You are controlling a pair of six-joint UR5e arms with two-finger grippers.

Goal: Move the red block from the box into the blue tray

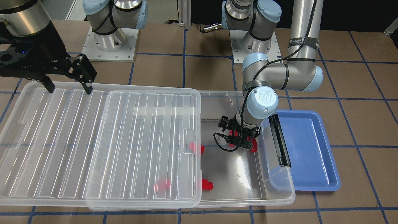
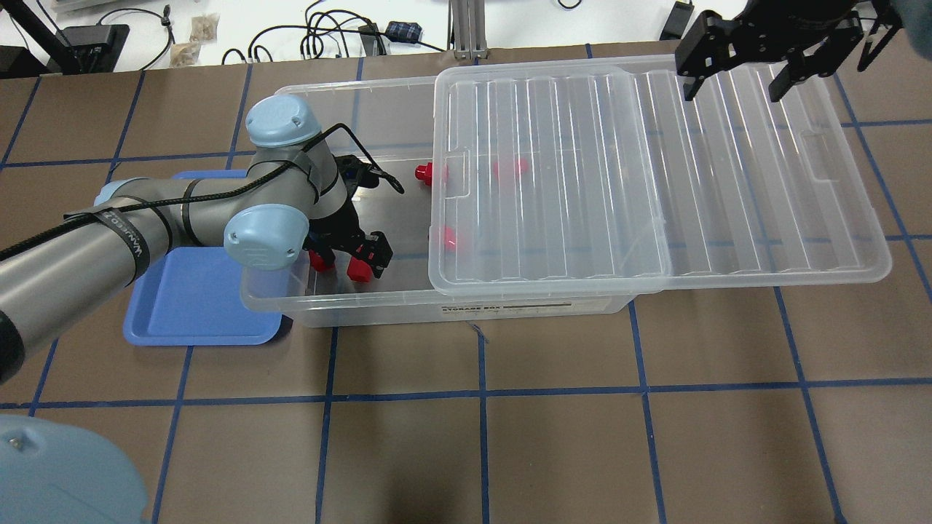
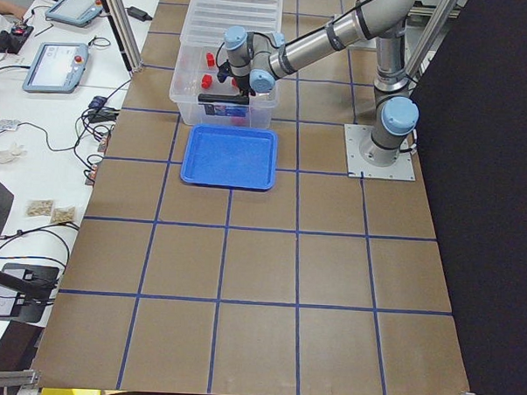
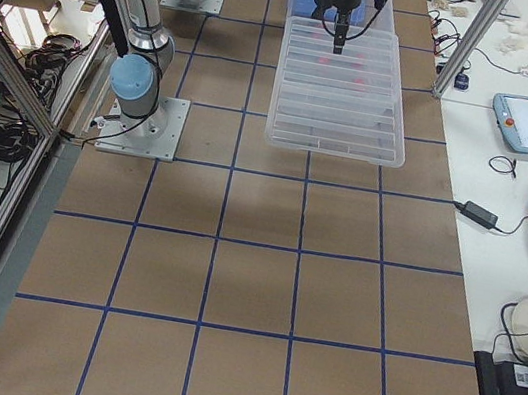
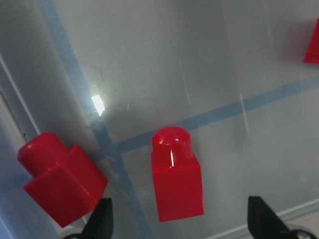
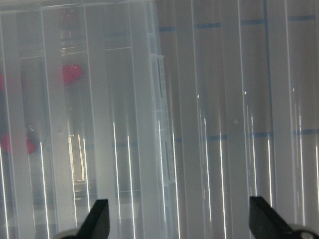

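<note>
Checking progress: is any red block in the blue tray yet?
No, the blue tray lies bare in the front view, and the red blocks seen there all sit inside the box.

So the left arm [image 3: 314,42], the big near one, is stretching across from its base on the right and dipping its wrist into the open end of the clear box [image 3: 217,108]. A few red blocks [image 3: 208,60] are showing through the plastic. The blue tray [image 3: 230,157] is sitting on the brown table [image 3: 260,276] just beside the box's near end, and the ribbed lid [image 3: 241,4] is covering the far part.
</note>
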